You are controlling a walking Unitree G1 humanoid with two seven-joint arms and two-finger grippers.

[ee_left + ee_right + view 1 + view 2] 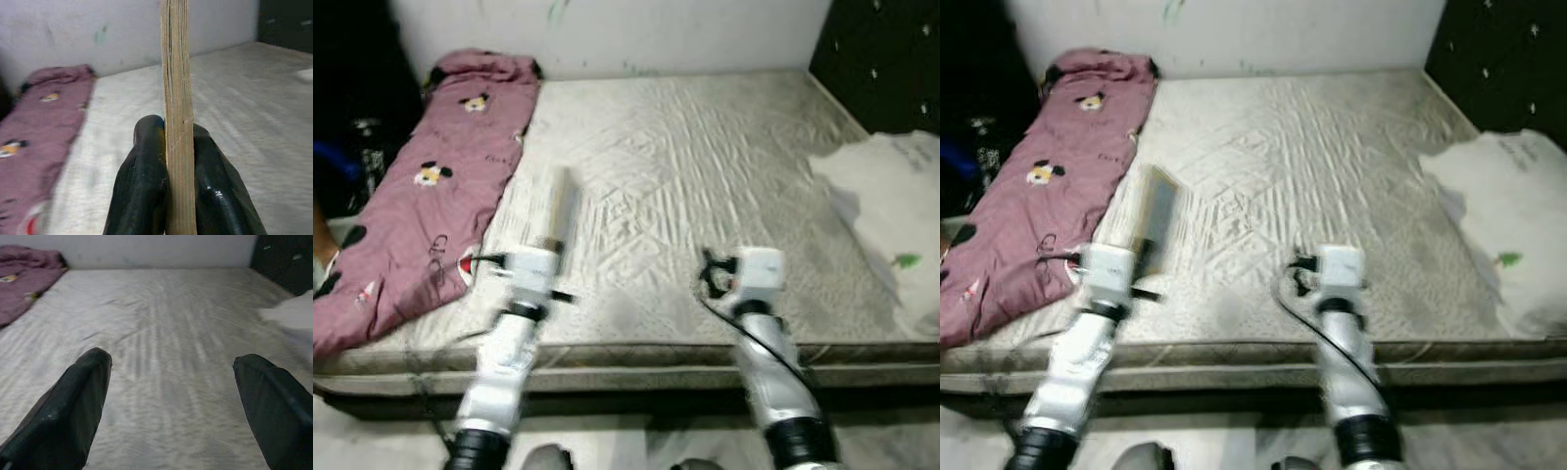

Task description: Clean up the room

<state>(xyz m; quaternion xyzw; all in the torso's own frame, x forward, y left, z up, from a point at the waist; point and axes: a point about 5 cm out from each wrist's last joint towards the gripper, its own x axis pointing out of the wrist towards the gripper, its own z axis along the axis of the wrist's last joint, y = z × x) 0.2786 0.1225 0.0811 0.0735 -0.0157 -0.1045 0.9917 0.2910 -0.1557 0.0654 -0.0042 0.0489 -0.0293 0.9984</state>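
Book [177,98] clamped in left gripper [178,161] | right gripper [171,396] spread | above mattress [705,176]

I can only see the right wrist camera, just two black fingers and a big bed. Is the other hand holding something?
Observer: Yes. The left gripper is shut on a book, held upright above the mattress.
Operator: What's the pink thing in the corner?
Observer: A pink blanket with cartoon mouse prints, lying along the mattress's left edge.
Operator: And the white blob?
Observer: A white cloth spread on the right side, near the dark wall.
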